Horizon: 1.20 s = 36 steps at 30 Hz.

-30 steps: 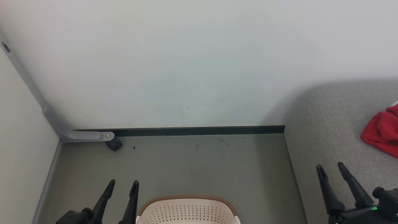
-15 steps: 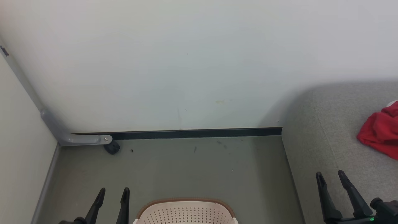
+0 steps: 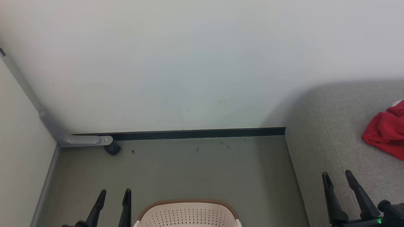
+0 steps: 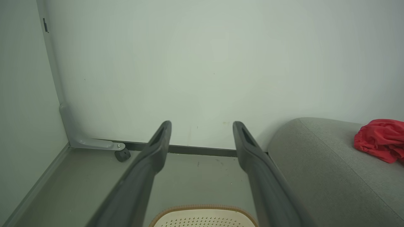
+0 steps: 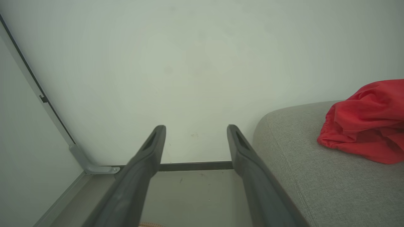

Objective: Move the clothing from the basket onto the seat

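Observation:
A crumpled red garment (image 3: 384, 135) lies on the grey seat (image 3: 328, 126) at the right edge; it also shows in the left wrist view (image 4: 378, 140) and the right wrist view (image 5: 366, 123). The far rim of the cream basket (image 3: 187, 212) with its brown edge peeks in at the bottom middle; its inside is out of view. My left gripper (image 3: 114, 193) stands open just left of the basket, empty. My right gripper (image 3: 336, 175) stands open over the seat's front left part, empty, well short of the garment.
A pale wall fills the background, with a dark skirting strip (image 3: 195, 133) along the floor. A grey metal bracket (image 3: 75, 138) and a small black caster (image 3: 112, 148) sit in the left corner. The grey-green floor (image 3: 189, 170) stretches between basket and wall.
Both grippers have dropped lower in the head view, the left one more. The view itself has shifted slightly; the garment and basket stay where they were.

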{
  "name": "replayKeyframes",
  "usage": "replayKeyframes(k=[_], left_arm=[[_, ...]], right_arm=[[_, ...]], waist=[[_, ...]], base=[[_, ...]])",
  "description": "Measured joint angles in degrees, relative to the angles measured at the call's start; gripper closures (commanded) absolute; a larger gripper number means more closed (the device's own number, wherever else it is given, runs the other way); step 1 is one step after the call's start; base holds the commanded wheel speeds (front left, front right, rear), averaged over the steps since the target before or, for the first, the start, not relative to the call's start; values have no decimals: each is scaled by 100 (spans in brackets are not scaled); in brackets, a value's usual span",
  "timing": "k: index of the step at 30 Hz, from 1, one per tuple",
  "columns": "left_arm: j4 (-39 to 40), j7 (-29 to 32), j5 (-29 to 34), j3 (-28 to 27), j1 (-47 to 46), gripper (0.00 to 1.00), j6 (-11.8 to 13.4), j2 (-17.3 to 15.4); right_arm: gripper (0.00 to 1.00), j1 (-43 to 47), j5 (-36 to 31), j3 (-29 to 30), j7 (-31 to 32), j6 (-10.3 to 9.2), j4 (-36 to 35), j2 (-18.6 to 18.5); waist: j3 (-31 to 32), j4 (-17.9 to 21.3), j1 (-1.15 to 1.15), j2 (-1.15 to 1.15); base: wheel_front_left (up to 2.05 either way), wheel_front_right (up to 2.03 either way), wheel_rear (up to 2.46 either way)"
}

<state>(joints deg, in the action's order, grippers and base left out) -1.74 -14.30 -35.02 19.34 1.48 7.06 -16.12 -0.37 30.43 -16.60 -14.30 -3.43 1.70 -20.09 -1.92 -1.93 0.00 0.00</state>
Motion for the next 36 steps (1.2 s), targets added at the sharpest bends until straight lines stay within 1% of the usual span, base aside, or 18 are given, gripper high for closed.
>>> replayKeyframes(k=[9,17,27,29,34,36], left_arm=[[75,0,46,-93,30,0,0,43],[213,0,94,-78,-13,0,-15,13],[174,19,140,-73,-519,0,-163,-60],[54,122,140,-40,-632,0,-244,-86],[-172,313,140,56,-969,0,-322,-107],[-270,372,140,110,-1144,0,-412,-104]], right_arm=[[0,1,-91,47,0,70,-75,63],[0,-131,-185,37,0,177,-235,73],[0,-494,-218,168,-25,193,-379,158],[0,-600,-218,197,-25,213,-428,170],[0,-862,-216,279,-26,242,-519,230],[0,-954,-216,323,-41,243,-535,249]], waist=[[-55,2,0,0],[-348,53,0,0],[-917,141,1,0],[-1055,167,1,1],[-1406,243,1,1],[-1550,276,1,1]], base=[[0,0,0],[0,0,0],[0,0,0],[0,0,0],[0,0,0],[0,0,0]])
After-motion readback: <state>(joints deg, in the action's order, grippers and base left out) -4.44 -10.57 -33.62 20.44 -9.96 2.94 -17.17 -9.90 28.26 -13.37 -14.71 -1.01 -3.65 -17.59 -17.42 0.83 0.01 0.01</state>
